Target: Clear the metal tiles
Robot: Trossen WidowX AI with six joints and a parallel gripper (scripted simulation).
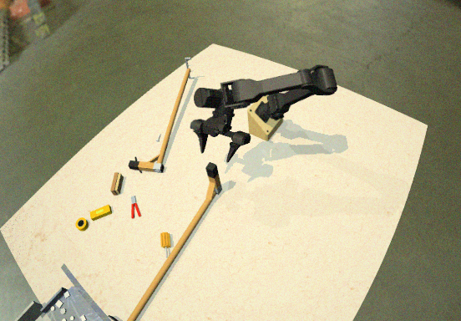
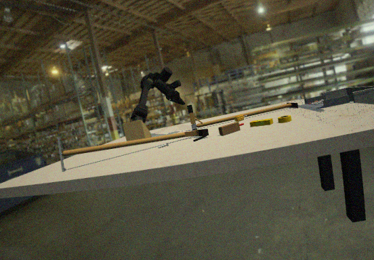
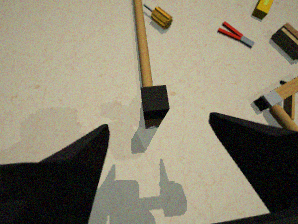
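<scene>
The long scraper (image 1: 184, 234) (image 2: 257, 110) (image 3: 143, 45) is a wooden pole lying on the table and running toward the steel bench plate (image 1: 78, 300) at the near left corner. Its black grip (image 1: 211, 170) (image 2: 190, 108) (image 3: 154, 100) stands up at the end nearest the arm. My gripper (image 1: 215, 155) (image 2: 179, 99) (image 3: 159, 123) is open and empty, hovering just above and behind that grip, not touching it. Several small metal tiles (image 1: 66, 294) lie on the plate. The catch box shows only in the exterior view (image 2: 335, 96), at the far right.
A second long wooden tool (image 1: 173, 113) (image 2: 125, 143) (image 3: 280, 95) lies left of the gripper. A wooden block (image 1: 116, 183) (image 3: 286, 40), yellow block (image 1: 100, 211), yellow roll (image 1: 82, 224), red pliers (image 1: 133, 208) (image 3: 234, 34) and a screwdriver (image 1: 165, 239) (image 3: 161, 16) lie left of the scraper.
</scene>
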